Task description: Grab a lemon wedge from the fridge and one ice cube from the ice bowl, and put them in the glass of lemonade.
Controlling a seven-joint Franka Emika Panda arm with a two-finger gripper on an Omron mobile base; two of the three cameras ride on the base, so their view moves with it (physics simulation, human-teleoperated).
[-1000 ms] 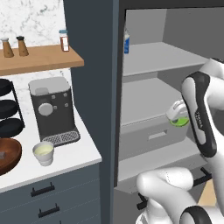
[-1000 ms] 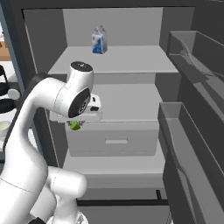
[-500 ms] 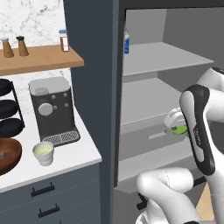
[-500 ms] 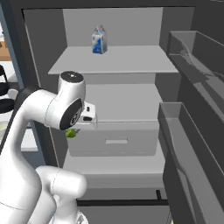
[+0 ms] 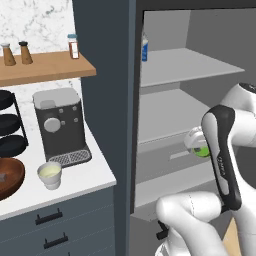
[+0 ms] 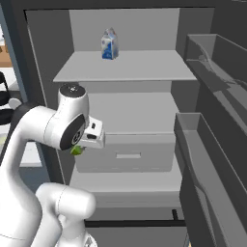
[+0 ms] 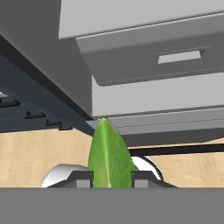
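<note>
Two dark fingertips [image 7: 83, 178] pinch the lemon wedge [image 7: 108, 154] between them in the hand view, its green point standing up past the jaws, so the gripper [image 7: 108, 179] is closed on the fruit. From the base views the wedge shows as a small green spot under the white hand, held in the air in front of the open fridge [image 6: 128, 72], level with its grey drawer [image 6: 126, 153] and below the shelf carrying a milk carton [image 6: 109, 44]. Left of the fridge, on the white counter [image 5: 85, 175], the glass of lemonade [image 5: 50, 175] stands just before the coffee machine [image 5: 59, 125], with the ice bowl [image 5: 10, 177] near it at the edge.
</note>
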